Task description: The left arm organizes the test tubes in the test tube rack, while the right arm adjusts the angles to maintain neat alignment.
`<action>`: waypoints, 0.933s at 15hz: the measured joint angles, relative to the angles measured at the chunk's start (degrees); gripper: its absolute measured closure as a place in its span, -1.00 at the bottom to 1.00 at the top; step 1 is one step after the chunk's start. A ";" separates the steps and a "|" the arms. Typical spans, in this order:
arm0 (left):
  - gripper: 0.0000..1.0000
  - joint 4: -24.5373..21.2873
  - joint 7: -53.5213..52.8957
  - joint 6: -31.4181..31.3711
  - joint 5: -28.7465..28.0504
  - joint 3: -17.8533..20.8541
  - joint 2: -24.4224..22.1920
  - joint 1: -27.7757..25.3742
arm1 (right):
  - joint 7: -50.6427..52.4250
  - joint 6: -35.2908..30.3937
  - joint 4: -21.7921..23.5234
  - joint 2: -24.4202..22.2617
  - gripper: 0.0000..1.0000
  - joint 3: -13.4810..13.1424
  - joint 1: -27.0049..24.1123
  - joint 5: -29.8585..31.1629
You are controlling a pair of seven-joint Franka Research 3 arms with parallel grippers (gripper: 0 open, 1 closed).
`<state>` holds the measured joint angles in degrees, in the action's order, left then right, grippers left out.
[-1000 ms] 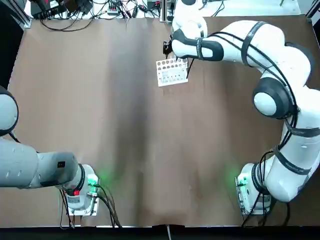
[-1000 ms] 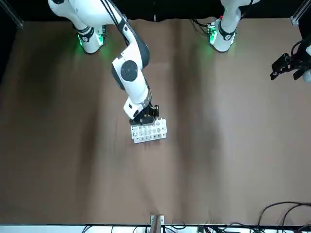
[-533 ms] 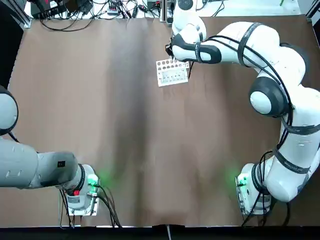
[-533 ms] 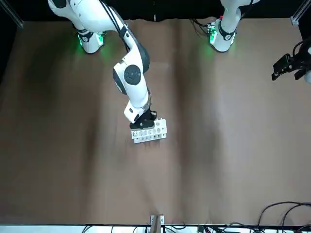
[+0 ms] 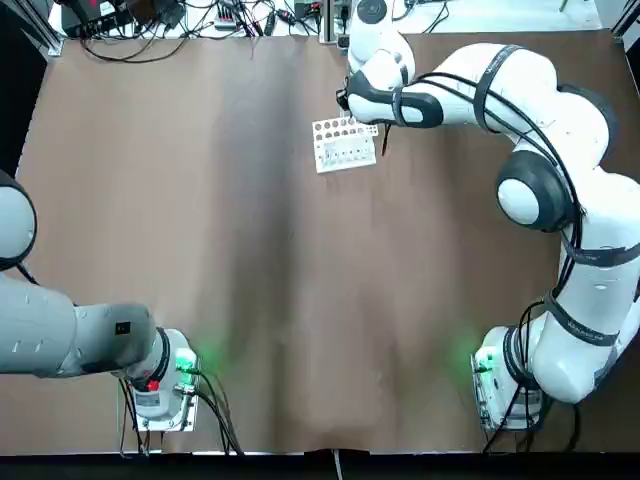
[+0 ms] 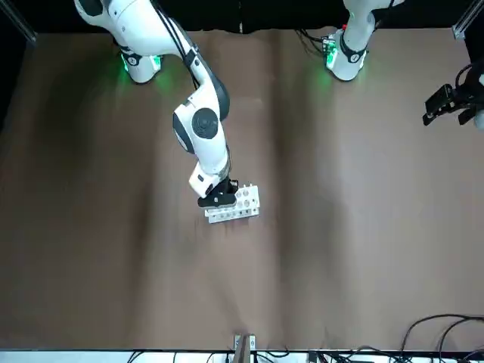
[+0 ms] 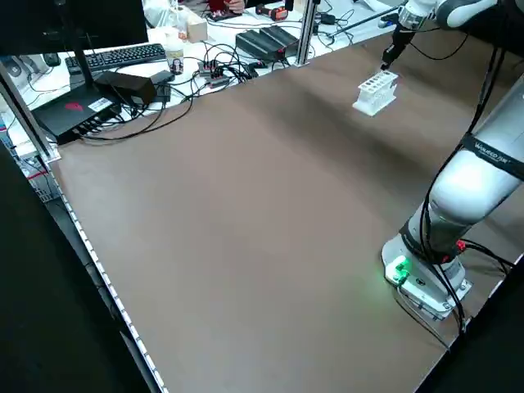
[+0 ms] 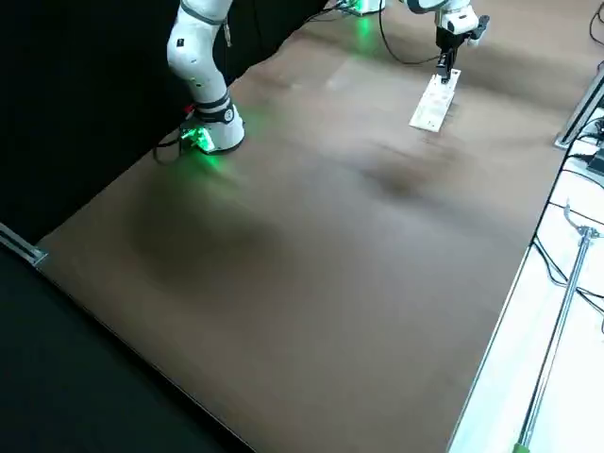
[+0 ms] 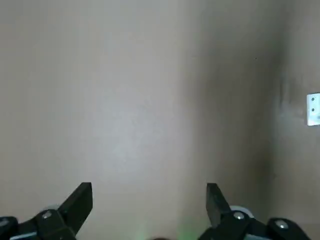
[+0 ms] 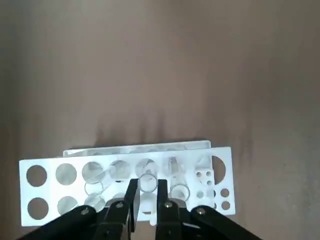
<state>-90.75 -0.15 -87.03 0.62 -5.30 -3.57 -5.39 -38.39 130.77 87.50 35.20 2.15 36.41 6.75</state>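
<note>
The white test tube rack (image 5: 345,147) (image 6: 234,206) stands at the far middle of the brown table. In the right wrist view several clear test tubes (image 10: 95,187) sit in the holes of its top plate (image 10: 55,175). My right gripper (image 6: 215,198) (image 10: 147,192) hangs over the rack's right end. Its fingers are nearly together, with one tube's rim (image 10: 147,181) between them. My left gripper (image 6: 451,106) (image 9: 148,200) is open and holds nothing. It hovers far off at the table's left side, and only a corner of the rack (image 9: 313,109) shows in its wrist view.
Cables and electronics (image 5: 150,20) line the table's far edge, with a metal post (image 5: 335,20) just behind the rack. A keyboard (image 7: 123,56) lies on the desk beyond. The green-lit arm bases (image 5: 165,375) (image 5: 500,375) stand at the near edge.
The right gripper has come down and shifted toward the rack's right end, and its wrist has turned a little. The rack and the left arm have stayed put.
</note>
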 joint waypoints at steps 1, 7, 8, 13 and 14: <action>-1.00 0.00 0.00 0.00 0.00 -0.01 0.00 0.00 | 0.00 0.00 -0.05 0.00 0.61 0.00 -0.01 0.01; -1.00 0.00 0.00 0.00 0.00 -0.03 0.00 0.00 | 0.00 -0.10 -2.08 -0.45 0.61 0.10 -0.01 0.02; -1.00 0.00 0.00 0.00 0.00 -0.03 0.00 0.00 | 0.00 -1.42 -2.85 -1.68 0.60 0.13 0.00 0.02; -1.00 0.00 -0.01 0.00 0.00 -0.03 0.00 0.00 | 0.00 -7.42 -3.07 -5.55 0.54 0.20 0.01 0.02; -1.00 0.00 -0.02 0.00 0.00 -0.03 0.00 0.00 | 0.00 -7.49 -3.05 -5.60 0.54 0.18 0.00 0.02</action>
<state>-90.75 -0.17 -87.03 0.62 -5.33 -3.57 -5.39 -38.39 123.28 84.45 29.60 2.33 36.41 6.77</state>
